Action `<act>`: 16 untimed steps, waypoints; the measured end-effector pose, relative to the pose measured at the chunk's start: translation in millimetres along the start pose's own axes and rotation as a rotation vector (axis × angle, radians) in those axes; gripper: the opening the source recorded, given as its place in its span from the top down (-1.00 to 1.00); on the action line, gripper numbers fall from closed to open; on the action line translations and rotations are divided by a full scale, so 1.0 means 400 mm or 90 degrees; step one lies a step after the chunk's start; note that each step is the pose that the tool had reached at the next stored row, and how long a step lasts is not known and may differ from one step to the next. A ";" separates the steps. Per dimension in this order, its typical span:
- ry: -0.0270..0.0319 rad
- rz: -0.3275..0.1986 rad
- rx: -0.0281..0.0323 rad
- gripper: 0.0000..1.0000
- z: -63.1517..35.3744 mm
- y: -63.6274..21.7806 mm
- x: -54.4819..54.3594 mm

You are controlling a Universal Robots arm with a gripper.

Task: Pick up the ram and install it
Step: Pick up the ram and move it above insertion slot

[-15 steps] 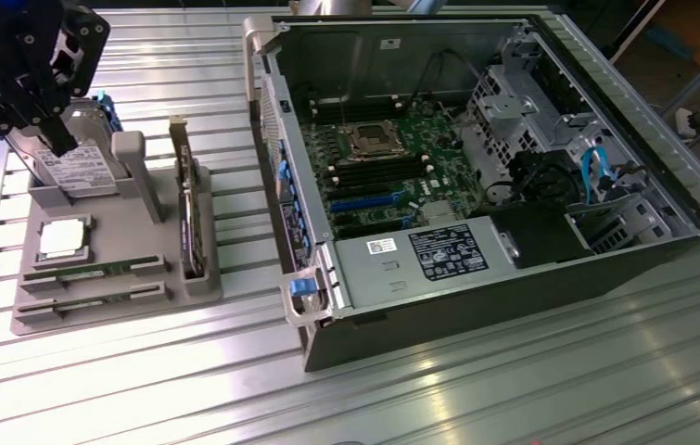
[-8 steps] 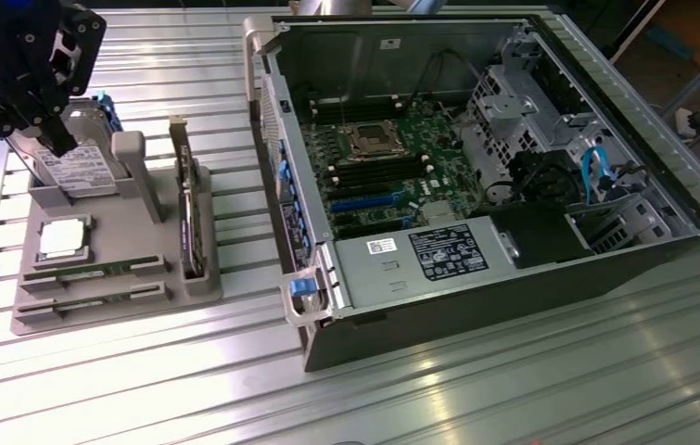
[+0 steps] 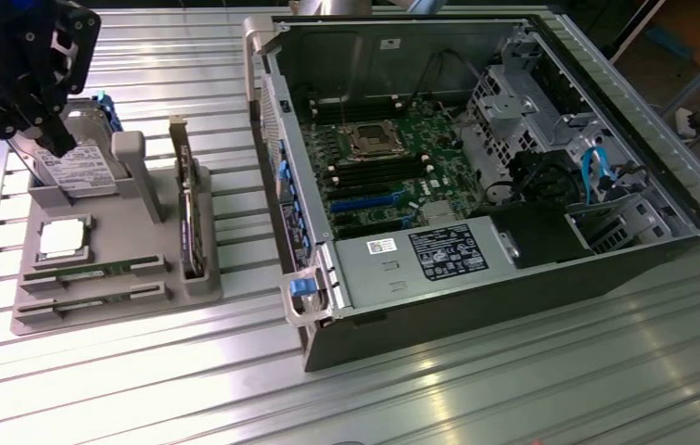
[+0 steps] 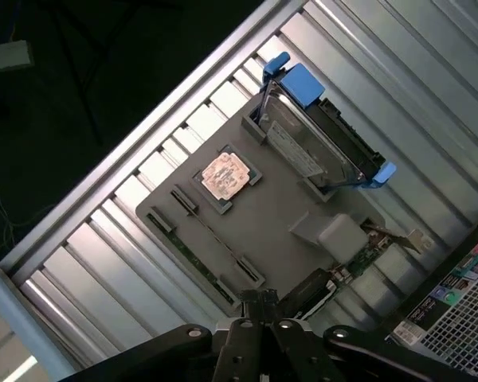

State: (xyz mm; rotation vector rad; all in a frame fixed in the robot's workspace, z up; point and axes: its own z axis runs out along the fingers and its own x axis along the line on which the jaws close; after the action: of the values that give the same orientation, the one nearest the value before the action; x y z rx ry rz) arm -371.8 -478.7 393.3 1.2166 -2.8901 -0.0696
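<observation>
I'm watching the gripper [image 3: 53,137] hanging at ten o'clock in the exterior view. Its claw is closed and, as far as I'm seeing, carrying nothing. It's hovering over the ram end of the grey holder tray [image 3: 139,232]. The ram [image 3: 87,272] is lying in its slot in that tray, at six o'clock from the CPU [image 3: 63,237], looking untouched. At three o'clock from the CPU, the expansion card [image 3: 189,218] is standing on edge. Moving right, the open PC case [image 3: 474,315] is waiting with its motherboard [image 3: 381,176] exposed. I'm judging the pick as not yet made, so lifting and seating are both left.
</observation>
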 end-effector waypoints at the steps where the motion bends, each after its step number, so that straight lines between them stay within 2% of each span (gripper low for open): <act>1: 0.0003 -0.006 -0.0001 0.79 0.000 0.000 0.000; 16: 0.0043 -0.101 -0.0013 0.79 0.000 0.000 0.000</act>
State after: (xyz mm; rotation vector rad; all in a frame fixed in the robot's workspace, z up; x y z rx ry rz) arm -371.8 -478.8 393.3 1.4394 -2.7819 -0.0687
